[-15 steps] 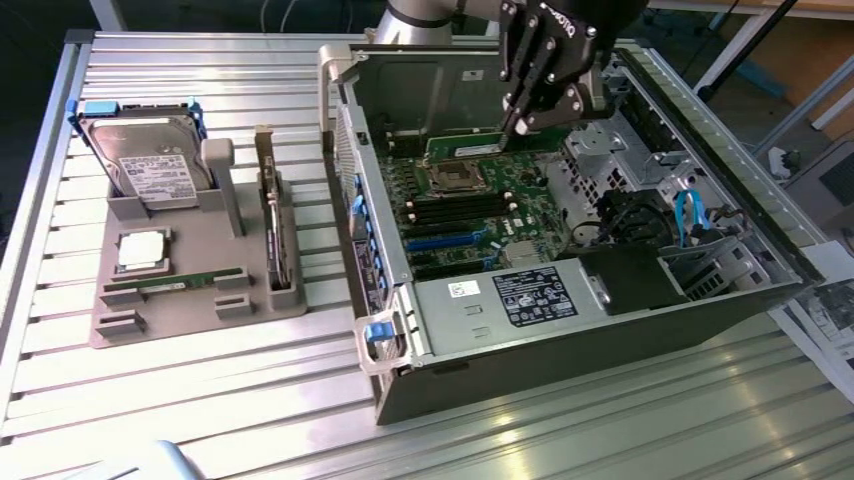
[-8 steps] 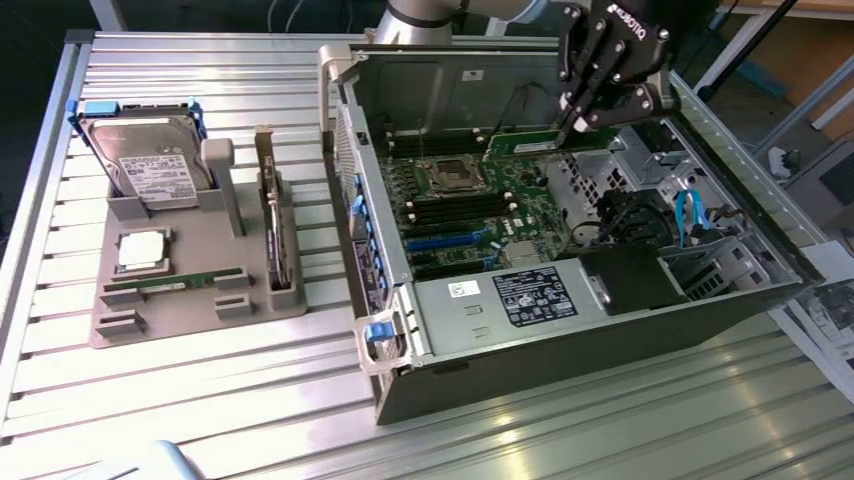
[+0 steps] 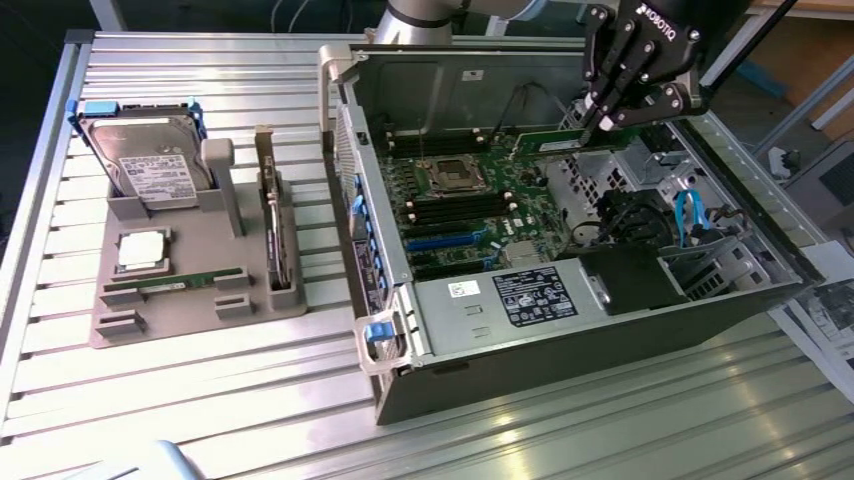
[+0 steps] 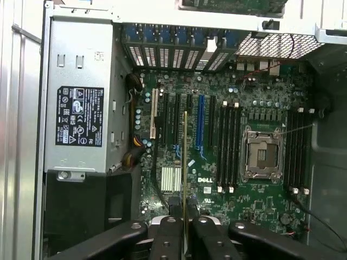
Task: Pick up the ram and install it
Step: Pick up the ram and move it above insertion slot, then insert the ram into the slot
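My gripper hangs over the far right of the open computer case, shut on the ram, a thin green stick held level above the motherboard. In the wrist view the ram appears edge-on as a narrow line running out from between the black fingers of the gripper. It lies over the expansion slots, apart from the black memory slots beside the empty processor socket. A second ram stick lies in the grey holder on the exterior view's left.
The holder also carries a hard drive, a square silver processor and an upright expansion card. Inside the case are the power supply, a black drive cage with blue cables and a raised side wall.
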Motion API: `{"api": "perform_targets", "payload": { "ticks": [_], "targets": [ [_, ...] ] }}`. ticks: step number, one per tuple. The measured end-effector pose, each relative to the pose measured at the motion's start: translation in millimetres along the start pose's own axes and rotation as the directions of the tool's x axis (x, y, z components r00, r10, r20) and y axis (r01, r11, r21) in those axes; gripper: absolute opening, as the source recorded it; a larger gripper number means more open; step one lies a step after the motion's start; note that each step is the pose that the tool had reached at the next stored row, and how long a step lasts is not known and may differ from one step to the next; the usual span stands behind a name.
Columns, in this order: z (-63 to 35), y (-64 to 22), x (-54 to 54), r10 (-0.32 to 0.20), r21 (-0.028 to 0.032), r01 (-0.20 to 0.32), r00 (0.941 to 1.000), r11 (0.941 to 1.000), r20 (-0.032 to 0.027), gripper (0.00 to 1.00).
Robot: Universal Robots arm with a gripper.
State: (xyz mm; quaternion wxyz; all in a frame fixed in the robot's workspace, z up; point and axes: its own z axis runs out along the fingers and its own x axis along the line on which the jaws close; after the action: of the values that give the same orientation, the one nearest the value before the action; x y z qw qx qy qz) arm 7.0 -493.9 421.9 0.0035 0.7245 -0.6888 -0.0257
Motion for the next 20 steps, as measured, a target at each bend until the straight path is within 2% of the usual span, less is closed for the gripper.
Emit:
{"api": "perform_targets", "payload": {
  "ticks": [13,20],
  "targets": [
    [0.0,0.0,0.0,0.0,0.0,0.0,1.0,1.0,0.0,0.14],
    [14.7,-1.1,-9.4,0.003,-0.0017,-0.003,1.0,1.0,0.0002,0.14]
  ]
}}
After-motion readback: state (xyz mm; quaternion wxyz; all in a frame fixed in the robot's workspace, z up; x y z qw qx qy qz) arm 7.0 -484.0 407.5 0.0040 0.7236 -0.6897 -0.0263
